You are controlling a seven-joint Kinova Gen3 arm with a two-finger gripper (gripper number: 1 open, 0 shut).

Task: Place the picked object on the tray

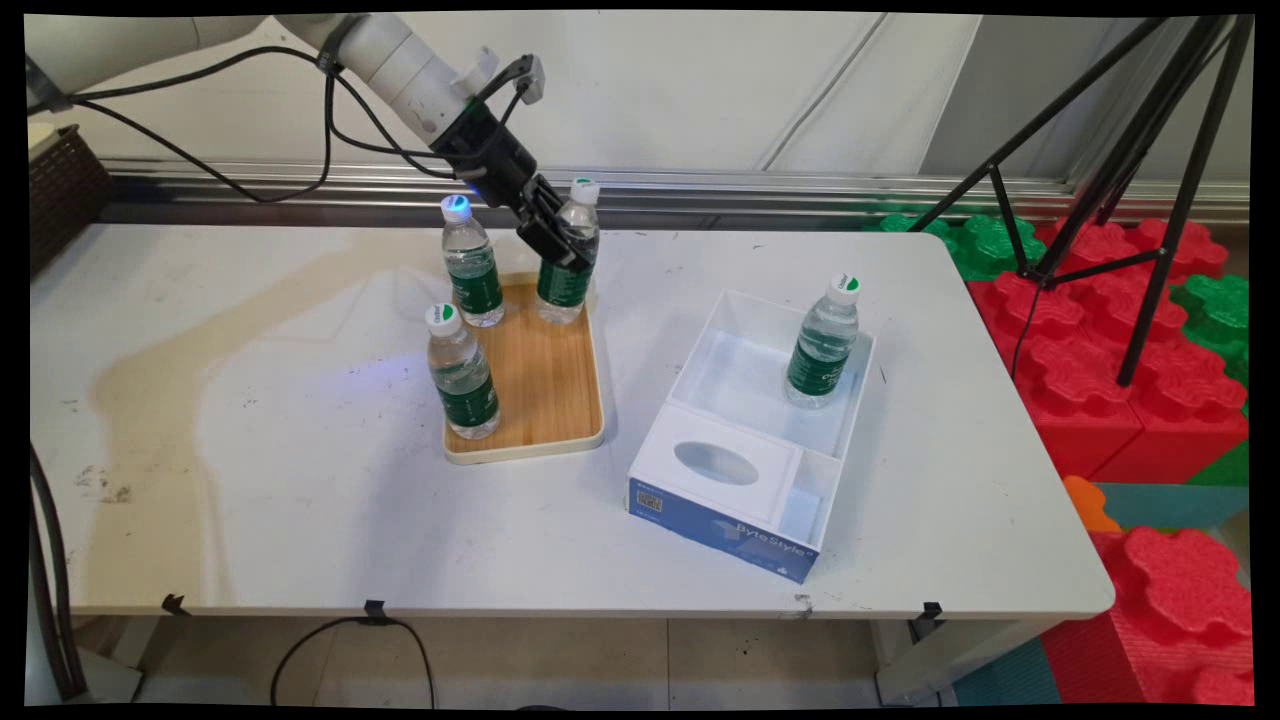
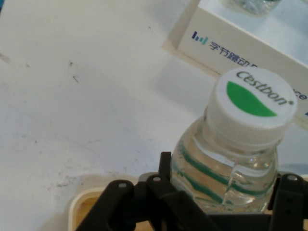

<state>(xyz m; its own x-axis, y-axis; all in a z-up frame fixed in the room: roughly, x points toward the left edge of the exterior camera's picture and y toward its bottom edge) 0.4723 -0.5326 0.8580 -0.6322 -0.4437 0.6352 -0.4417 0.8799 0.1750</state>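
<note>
My gripper [image 1: 560,240] reaches down from the upper left and is shut on the upper body of a clear water bottle [image 1: 562,285] with a green label and white cap. That bottle stands at the far right corner of a bamboo tray [image 1: 545,380]. In the hand view the bottle [image 2: 255,103] fills the space between my fingers [image 2: 166,166], its Cestbon cap towards the camera, and the tray's corner [image 2: 84,207] shows below. Two more bottles stand on the tray, one at its far left [image 1: 472,265] and one at its near left [image 1: 462,375].
To the right of the tray lies a white open box [image 1: 700,330] with a blue front, holding another bottle [image 1: 823,345] in its far compartment. A black tripod [image 1: 1140,150] and red and green foam blocks [image 1: 1130,400] stand beyond the table's right edge. A dark basket [image 1: 62,190] sits far left.
</note>
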